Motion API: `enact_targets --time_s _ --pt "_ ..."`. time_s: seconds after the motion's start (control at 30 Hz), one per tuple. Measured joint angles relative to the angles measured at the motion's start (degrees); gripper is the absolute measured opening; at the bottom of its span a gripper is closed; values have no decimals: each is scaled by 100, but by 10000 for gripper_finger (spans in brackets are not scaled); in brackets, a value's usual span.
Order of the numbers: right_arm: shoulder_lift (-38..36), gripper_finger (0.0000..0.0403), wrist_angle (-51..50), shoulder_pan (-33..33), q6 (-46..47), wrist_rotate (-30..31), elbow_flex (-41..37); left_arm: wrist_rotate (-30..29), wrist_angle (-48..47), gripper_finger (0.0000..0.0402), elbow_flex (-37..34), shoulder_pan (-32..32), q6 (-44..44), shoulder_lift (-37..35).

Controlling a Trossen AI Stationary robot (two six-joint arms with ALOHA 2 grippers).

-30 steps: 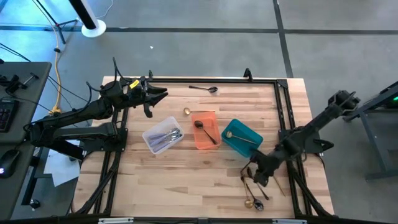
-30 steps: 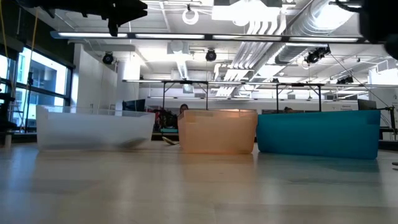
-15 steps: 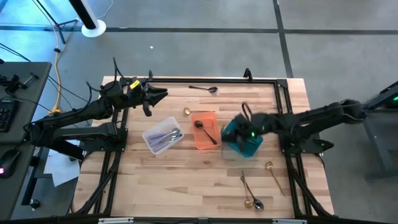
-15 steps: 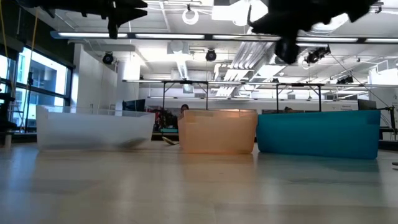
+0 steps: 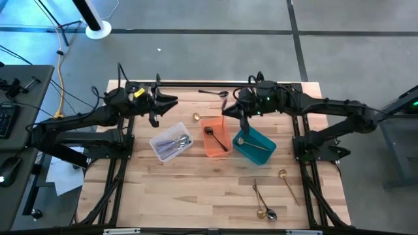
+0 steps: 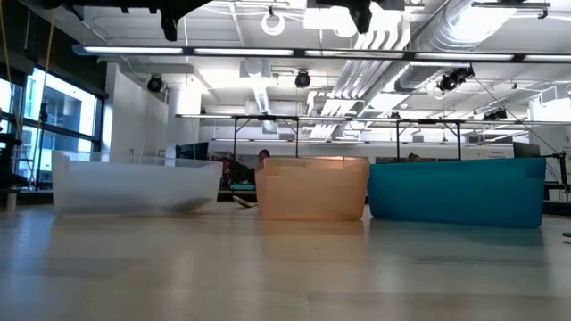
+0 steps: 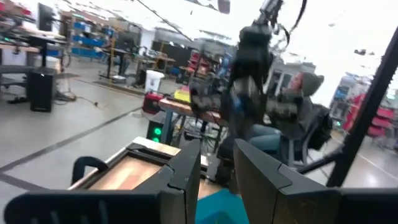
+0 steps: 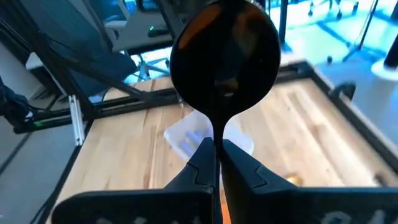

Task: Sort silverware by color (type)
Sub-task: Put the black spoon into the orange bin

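Observation:
My right gripper (image 8: 216,155) is shut on a black spoon (image 8: 225,59). It hangs high over the far middle of the table (image 5: 230,111), beside the orange bin (image 5: 215,136). That bin has one black spoon in it. The clear bin (image 5: 171,145) holds silver pieces and the teal bin (image 5: 255,145) holds a gold spoon. My left gripper (image 7: 217,168) waits over the far left (image 5: 171,101), open with nothing between its fingers. My right gripper pinches the black spoon's thin handle just behind the bowl (image 8: 217,132) between its two fingers. The fingers lie across the handle and reach in from the table's right, slanting slightly down. The bowl sticks out to one side of the fingers, and the spoon is lifted clear.
Loose silverware lies on the wood. There is a black spoon at the far edge (image 5: 214,93), a small gold piece (image 5: 196,117) behind the orange bin, a gold spoon (image 5: 286,179) near the right, and a few pieces (image 5: 262,199) by the near edge.
My right gripper has risen from the loose pieces at the near right. It has swung over the teal bin toward the far edge and left, and its wrist has rolled on the way. It has stayed shut.

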Motion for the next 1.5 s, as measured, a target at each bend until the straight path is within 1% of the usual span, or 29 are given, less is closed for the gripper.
enact_targets --time_s 0.17,0.27,0.37,0.73,0.97,1.13,1.27,1.43,1.5 --pt "241 0 -31 -99 -302 -52 388 0 -37 86 370 -296 377 284" --pt "272 0 -33 -148 -312 -183 424 2 -185 86 612 -387 732 500" --pt "275 0 -109 -174 -316 -232 424 -1 -212 86 773 -414 877 666" --pt "275 0 -102 -177 -381 -235 424 -2 -233 86 805 -414 875 1170" --pt "275 0 -100 -177 -373 -233 424 -2 -233 86 805 -412 872 1299" --pt "275 0 26 -183 -312 -229 424 -16 -134 88 807 -365 307 1467" --pt "290 0 200 -208 -210 -232 424 0 -124 112 964 -504 285 1840" --pt "419 0 461 -209 -157 -237 424 2 -104 161 1566 -634 285 2588" --pt "481 0 487 -209 -112 -276 422 120 -103 181 1807 -666 293 2891"
